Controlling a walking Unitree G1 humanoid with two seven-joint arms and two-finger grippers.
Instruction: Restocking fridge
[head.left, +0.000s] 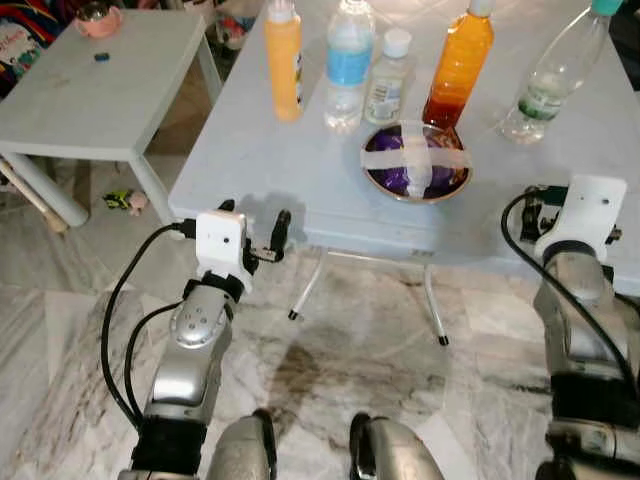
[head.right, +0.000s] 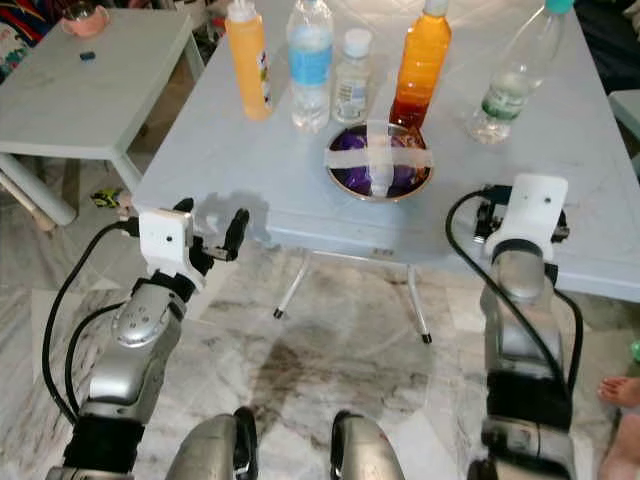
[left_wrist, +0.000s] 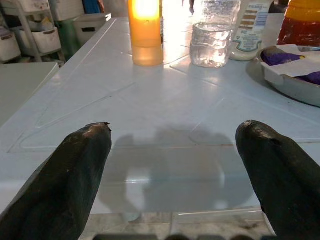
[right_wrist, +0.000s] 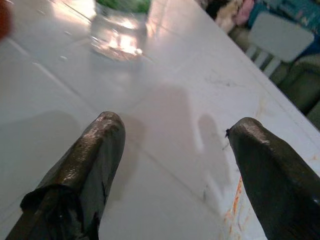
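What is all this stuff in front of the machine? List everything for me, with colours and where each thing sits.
folding table: one, pale grey, directly ahead
orange bottle: one, opaque orange, far left of the row
water bottle: one, clear with blue label, next along
small bottle: one, clear with white cap, middle
juice bottle: one, amber, behind the bowl
green-label bottle: one, clear, far right
bowl: one, purple contents, taped across, front centre
side table: one, white, to the left
left gripper: black, open, at the table's near edge
right gripper: black, open, over the table's right side
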